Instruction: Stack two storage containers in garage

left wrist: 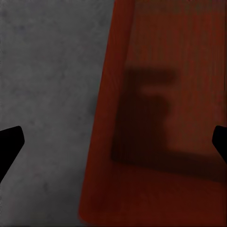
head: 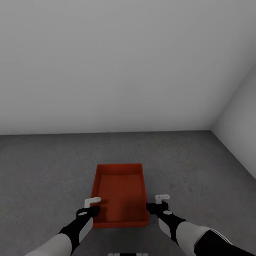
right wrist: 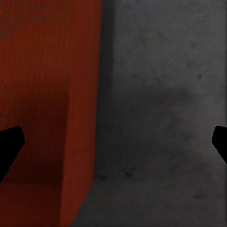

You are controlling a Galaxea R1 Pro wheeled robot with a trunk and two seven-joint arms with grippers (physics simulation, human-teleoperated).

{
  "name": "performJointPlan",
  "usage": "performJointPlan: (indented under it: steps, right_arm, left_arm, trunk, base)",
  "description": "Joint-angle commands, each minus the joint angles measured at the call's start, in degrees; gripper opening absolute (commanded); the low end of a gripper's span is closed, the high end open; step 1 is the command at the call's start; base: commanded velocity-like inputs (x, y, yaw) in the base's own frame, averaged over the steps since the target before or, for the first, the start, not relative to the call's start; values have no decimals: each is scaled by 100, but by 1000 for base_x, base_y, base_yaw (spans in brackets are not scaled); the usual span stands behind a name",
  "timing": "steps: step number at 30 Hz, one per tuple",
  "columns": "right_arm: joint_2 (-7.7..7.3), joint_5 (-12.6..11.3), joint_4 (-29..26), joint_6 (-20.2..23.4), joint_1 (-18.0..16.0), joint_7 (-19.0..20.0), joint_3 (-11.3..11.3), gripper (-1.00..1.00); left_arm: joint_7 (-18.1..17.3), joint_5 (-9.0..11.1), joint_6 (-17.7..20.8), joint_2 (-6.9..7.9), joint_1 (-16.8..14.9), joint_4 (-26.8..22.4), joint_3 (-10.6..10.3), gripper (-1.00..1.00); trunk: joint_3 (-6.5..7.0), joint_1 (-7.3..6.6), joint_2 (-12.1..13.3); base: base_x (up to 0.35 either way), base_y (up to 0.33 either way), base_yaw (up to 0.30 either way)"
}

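I see one smooth orange-red box (head: 121, 193) on the rough grey floor (head: 46, 167), and my left gripper (left wrist: 113, 142) and right gripper (right wrist: 113, 142) are wide open, holding nothing.

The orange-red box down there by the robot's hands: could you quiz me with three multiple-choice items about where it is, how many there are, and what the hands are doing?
1. The orange-red rectangular plastic container rests on:
A. grey speckled concrete floor
B. wood planks
C. a table

2. Containers in view:
A. three
B. one
C. two

3. The left gripper and right gripper are:
A. shut on the container
B. carrying it high
C. open beside it

Answers: 1 A, grey floor surrounds it. 2 B, a single bin shows. 3 C, both wrist views show spread fingers over rim and floor.
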Motion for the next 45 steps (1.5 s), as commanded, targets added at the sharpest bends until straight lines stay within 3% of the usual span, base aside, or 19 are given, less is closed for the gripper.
performJointPlan:
  steps: [1,45]
  right_arm:
    - [5,-45,17,-27,-5,-7,48,100]
    - [-12,-38,17,-18,-5,-1,48,100]
  left_arm:
    - [43,57,31,4,0,-15,-49,100]
    - [36,133,31,55,0,176,-40,100]
  trunk:
    - [14,-23,40]
    - [804,-990,1805]
  base:
    - [0,0,0]
    - [0,0,0]
